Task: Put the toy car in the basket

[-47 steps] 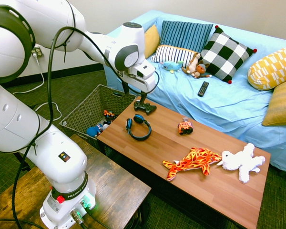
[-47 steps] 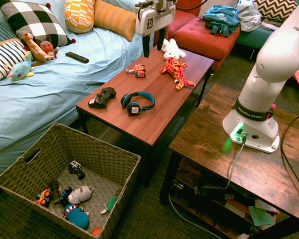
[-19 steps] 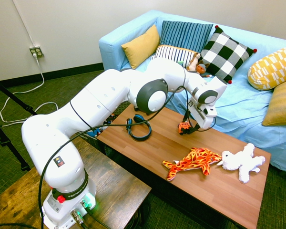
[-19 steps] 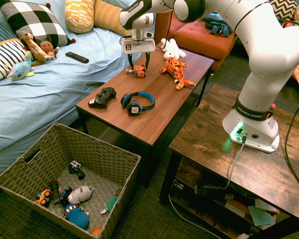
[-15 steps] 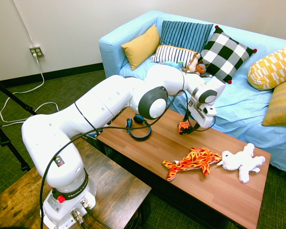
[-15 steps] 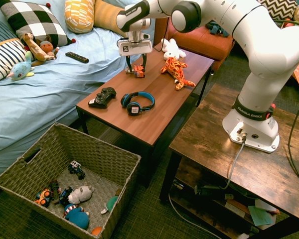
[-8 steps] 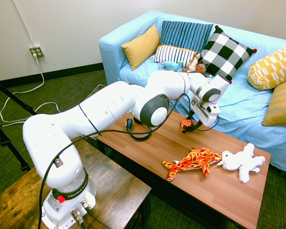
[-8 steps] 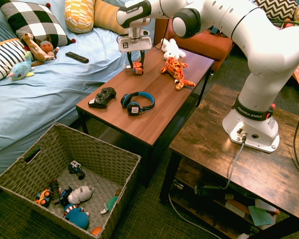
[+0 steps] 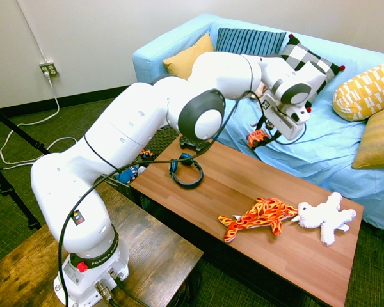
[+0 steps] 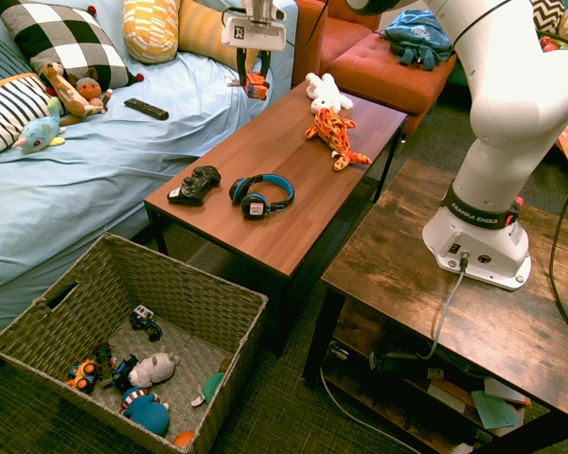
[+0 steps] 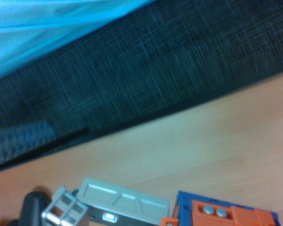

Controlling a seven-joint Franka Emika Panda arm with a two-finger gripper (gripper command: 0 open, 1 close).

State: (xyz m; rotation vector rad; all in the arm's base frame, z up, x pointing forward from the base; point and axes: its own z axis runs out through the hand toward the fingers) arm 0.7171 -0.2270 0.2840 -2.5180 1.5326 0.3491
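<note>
The toy car [image 9: 256,137] is orange-red (the wrist view also shows pale grey and blue parts [image 11: 132,207]). The basket [image 10: 123,340] is dark grey-brown wicker. The low table [image 9: 243,211] is reddish-brown wood, the sofa cover [image 9: 307,137] light blue. On the table lie a plush fish [image 9: 259,215] in orange with yellow flames, a white plush animal [image 9: 323,216], blue-and-black headphones [image 9: 186,170] and a black game controller [image 10: 195,184]. The far cushions: black-and-white check [image 10: 64,38], yellow with white marks [image 9: 366,89], navy stripes [image 9: 246,39].
</note>
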